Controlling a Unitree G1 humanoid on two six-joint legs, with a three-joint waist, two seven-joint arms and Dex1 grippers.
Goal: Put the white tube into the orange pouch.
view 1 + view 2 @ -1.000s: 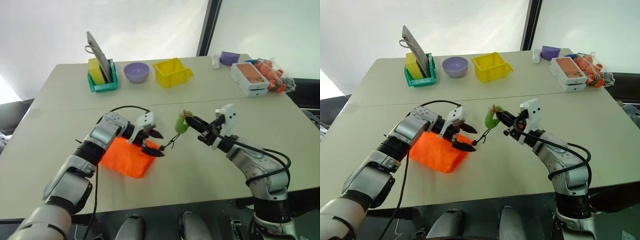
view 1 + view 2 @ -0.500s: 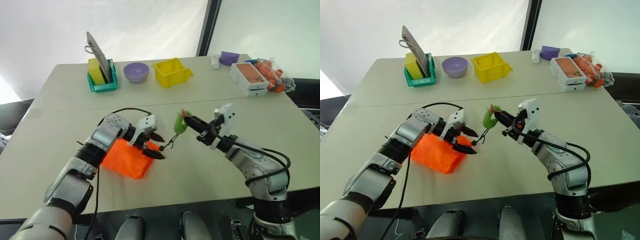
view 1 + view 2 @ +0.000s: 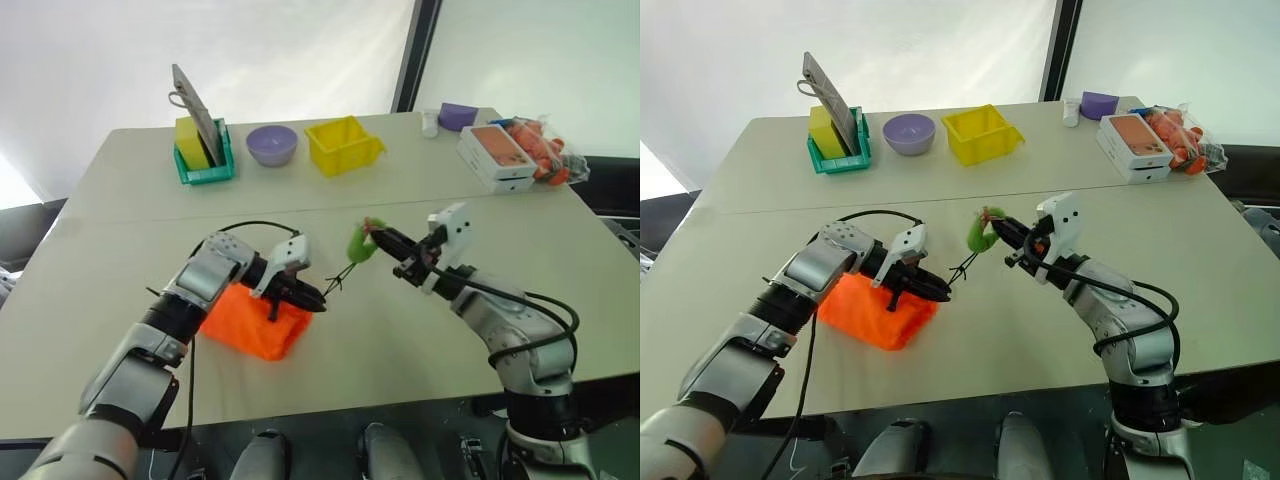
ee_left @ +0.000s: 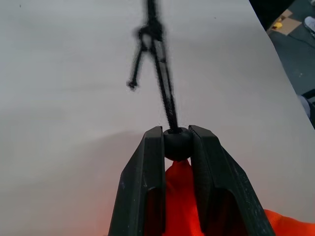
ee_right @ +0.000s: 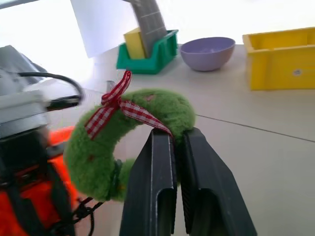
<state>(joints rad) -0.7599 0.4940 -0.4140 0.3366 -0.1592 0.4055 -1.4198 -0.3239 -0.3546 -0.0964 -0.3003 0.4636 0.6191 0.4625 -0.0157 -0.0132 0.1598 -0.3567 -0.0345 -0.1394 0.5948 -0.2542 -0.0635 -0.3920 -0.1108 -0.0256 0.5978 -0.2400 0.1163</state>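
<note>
The orange pouch lies on the table, front left of centre. My left gripper is at the pouch's mouth, shut on the black round stopper of the dark drawstring cord. The cord runs up and right to a fuzzy green tag with a red checked ribbon. My right gripper holds that tag, shut, a little above the table. The white tube is at the far right.
Along the far edge stand a green bin holding a yellow block and a grey slab, a purple bowl and a yellow bin. At the far right are a small white bottle, stacked boxes and a bag of orange items.
My left gripper's fingers, open a second ago, have closed on the cord's black stopper at the pouch's mouth. The right gripper still holds the green tag in about the same place.
</note>
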